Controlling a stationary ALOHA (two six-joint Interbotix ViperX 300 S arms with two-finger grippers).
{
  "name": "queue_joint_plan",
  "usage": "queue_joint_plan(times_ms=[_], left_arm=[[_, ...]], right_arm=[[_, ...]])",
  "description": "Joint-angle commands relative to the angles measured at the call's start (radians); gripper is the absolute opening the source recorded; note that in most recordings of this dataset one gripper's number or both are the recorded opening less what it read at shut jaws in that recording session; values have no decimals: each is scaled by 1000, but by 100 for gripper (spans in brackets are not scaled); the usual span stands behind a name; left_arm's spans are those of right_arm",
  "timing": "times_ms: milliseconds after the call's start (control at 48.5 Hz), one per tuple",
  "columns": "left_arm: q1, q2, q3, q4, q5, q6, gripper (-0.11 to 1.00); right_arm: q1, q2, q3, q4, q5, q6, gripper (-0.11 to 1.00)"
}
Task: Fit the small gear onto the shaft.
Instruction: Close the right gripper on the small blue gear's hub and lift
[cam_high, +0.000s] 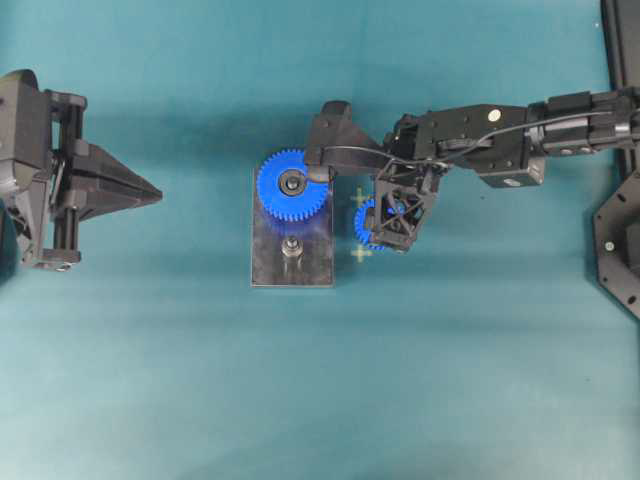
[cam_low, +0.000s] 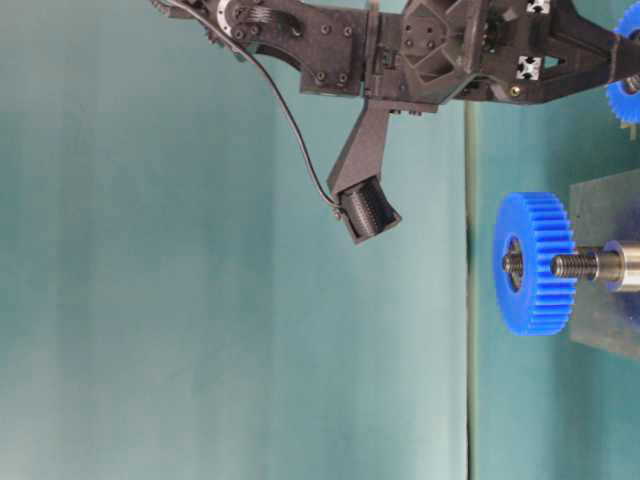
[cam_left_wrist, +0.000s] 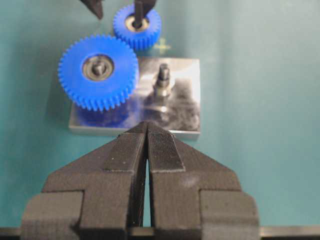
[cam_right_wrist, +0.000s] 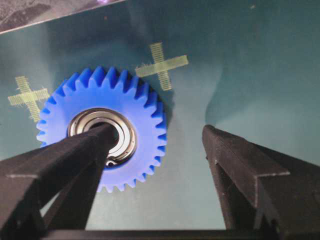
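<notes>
On teal mat, small gear (cam_high: 369, 224) lies flat between two tape crosses (cam_high: 361, 253), just right of plate (cam_high: 270, 265). Right gripper (cam_high: 392, 222) over it, fingers spread wide, one tip at the gear's hub, other off its rim; nothing gripped. Shaft (cam_high: 291, 246) stands bare on plate beside big gear (cam_high: 290, 185). Left gripper (cam_high: 150, 192) well apart at left, fingers pressed together, empty.

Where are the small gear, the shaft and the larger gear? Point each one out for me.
small gear (cam_right_wrist: 145, 107): right wrist view, on its blue face above the bearing ring.
shaft (cam_left_wrist: 163, 75): left wrist view, on the upright post.
larger gear (cam_high: 272, 180): overhead view, on its blue toothed face.
</notes>
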Motion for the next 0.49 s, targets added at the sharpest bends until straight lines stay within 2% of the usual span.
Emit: queue_joint_plan(times_ms=[0, 185, 350, 412, 474], left_arm=[[0, -2, -11, 3, -9, -2, 0], [0, 0, -6, 3, -14, -2, 0], [0, 2, 0, 2, -26, -2, 0], [0, 3, 0, 2, -31, -2, 0], [0, 2, 0, 3, -35, -3, 0]], right_arm=[[5, -15, -17, 2, 11, 3, 85], [-11, 9, -21, 0, 15, 6, 85], [-15, 38, -35, 0, 20, 11, 80], [-15, 43, -41, 0, 29, 11, 71], [-14, 40, -48, 0, 40, 11, 54]])
